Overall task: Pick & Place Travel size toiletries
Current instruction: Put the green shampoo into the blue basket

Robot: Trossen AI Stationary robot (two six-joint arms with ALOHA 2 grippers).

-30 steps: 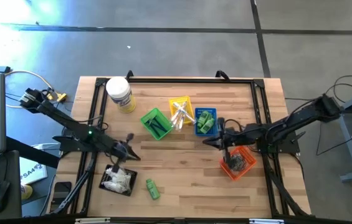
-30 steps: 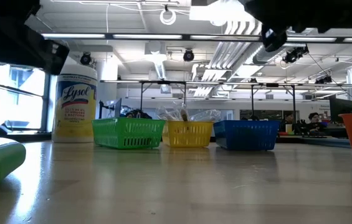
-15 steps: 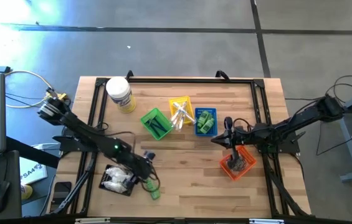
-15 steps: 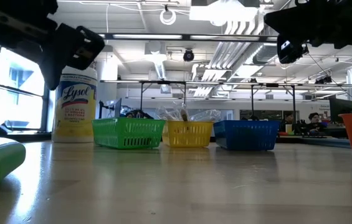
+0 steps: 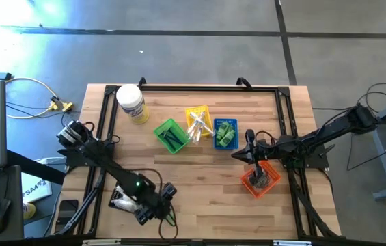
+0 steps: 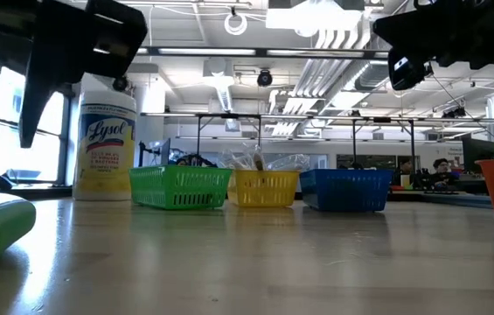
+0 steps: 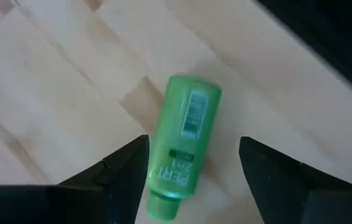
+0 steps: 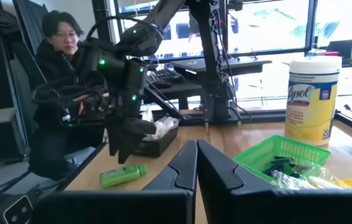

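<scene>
Reach step: left gripper (image 7: 191, 165), fingers spread, hovers over the green bottle (image 7: 182, 146), which lies between them. Next it likely must descend and pinch. Right gripper (image 8: 196, 163) waits, pressed together.

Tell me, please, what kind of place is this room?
Probably a robotics lab or open workshop. Two robot arms work at a wooden table on a concrete floor. Beyond it stand desks with equipment, exposed ceiling pipes and large windows.

I see a green bottle (image 7: 184, 143) lying flat on the bare wood, label up. More green bottles (image 5: 225, 132) sit in the blue basket (image 5: 216, 143).
</scene>
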